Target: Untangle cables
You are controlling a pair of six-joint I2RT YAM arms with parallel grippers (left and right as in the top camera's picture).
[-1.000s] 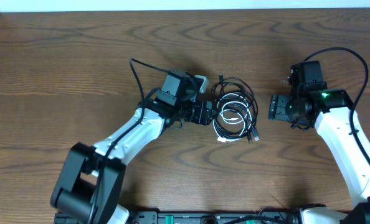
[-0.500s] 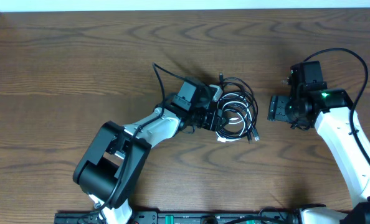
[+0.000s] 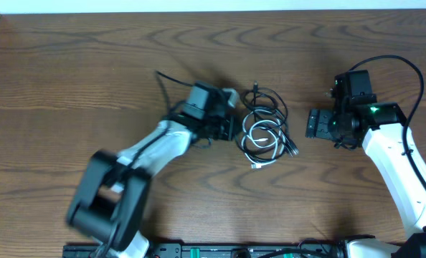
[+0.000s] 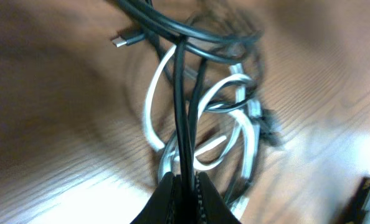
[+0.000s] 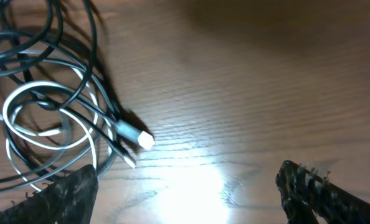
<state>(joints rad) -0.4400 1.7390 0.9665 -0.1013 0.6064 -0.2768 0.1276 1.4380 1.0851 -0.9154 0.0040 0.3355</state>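
Several limp cords, one pinch on the black strands

The cables point(image 3: 267, 129) lie in a loose coil mid-counter point(image 3: 91, 64), between the arms. They look light, soft and slick, so I judge they will trail after any pull and cinch if dragged whole. A plug end point(image 5: 144, 140) or a single free strand is the better hold. At the coil's left edge the left jaws are clamped on black strands point(image 4: 184, 124), with the white cable point(image 4: 154, 106) looped behind. The right jaws stand apart, empty, just right of the coil. Half a second earlier the left arm reached further in. It has drawn back leftward, shifting the loops slightly.
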